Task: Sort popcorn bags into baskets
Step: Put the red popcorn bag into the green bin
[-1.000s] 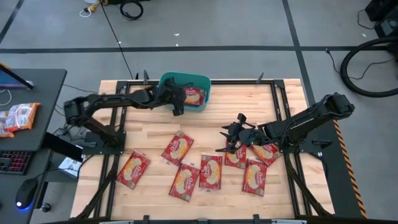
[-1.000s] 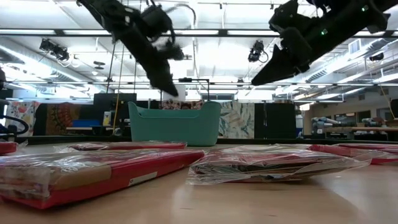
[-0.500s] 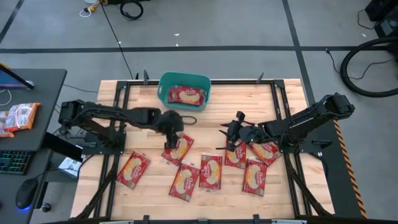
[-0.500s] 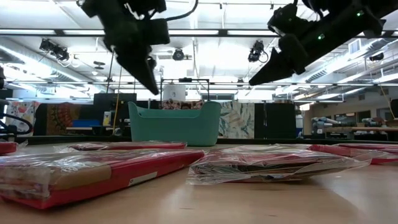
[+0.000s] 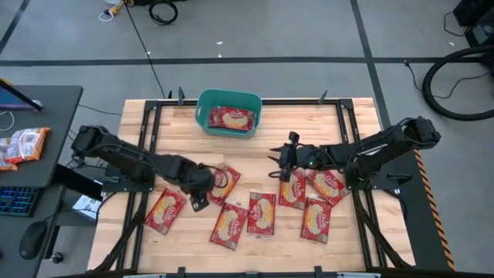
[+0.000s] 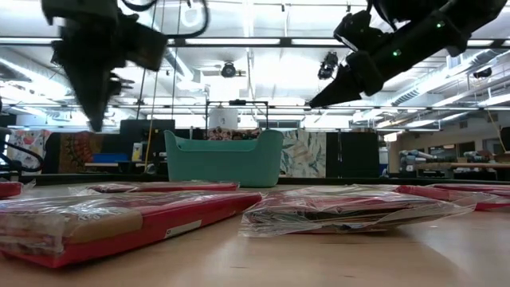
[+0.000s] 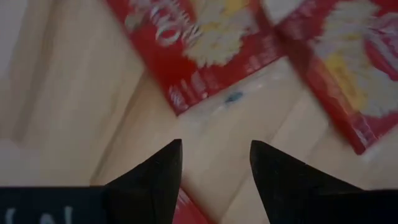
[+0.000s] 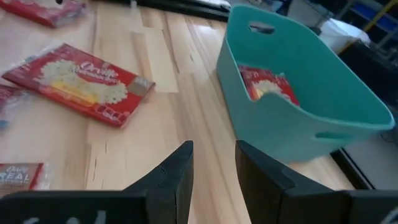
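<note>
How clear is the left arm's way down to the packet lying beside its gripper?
Probably yes: the left gripper hangs open between two popcorn bags, and the nearest bag lies flat and uncovered, with the right gripper well away.

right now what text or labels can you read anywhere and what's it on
"REAL": on the popcorn bag at the edge of the right wrist view.
Script brand name on the popcorn bag lying flat: too blurred to read.
Print on the bags under the left gripper: blurred.
Bag in the teal basket: unreadable.
</note>
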Robot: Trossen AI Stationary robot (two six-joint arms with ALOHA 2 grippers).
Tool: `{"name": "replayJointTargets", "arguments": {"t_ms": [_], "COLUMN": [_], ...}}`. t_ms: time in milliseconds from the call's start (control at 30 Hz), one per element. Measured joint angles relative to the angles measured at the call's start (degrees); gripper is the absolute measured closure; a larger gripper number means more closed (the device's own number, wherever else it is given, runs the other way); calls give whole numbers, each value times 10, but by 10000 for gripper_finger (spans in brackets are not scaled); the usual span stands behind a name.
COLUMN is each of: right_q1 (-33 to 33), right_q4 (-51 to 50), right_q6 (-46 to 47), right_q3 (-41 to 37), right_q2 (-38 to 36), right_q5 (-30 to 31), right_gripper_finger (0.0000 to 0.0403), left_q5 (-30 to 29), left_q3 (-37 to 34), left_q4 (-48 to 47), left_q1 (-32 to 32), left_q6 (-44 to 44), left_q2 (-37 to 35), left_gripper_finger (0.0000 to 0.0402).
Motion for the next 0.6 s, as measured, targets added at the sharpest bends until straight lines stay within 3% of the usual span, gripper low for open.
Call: {"name": "replayJointTargets", "arguments": {"t_ms": [233, 467, 600], "right_q1": [-40, -72, -79], "right_q4": [57, 75, 78], "right_q6": [-49, -57, -55], "right_q3": [0, 0, 0], "right_q2": [0, 0, 0], "right_q5": [-55, -105, -120], "right_gripper_finger": [279, 279, 279], "left_q5": [-36, -34, -70], "left_q3": [0, 0, 0], "left_q4": [-37, -79, -80], "left_q1": [-49, -91, -103], "left_q6": [-137, -181, -171], "left_q2": [38, 84, 92], "left_gripper_finger": [210, 210, 210]}}
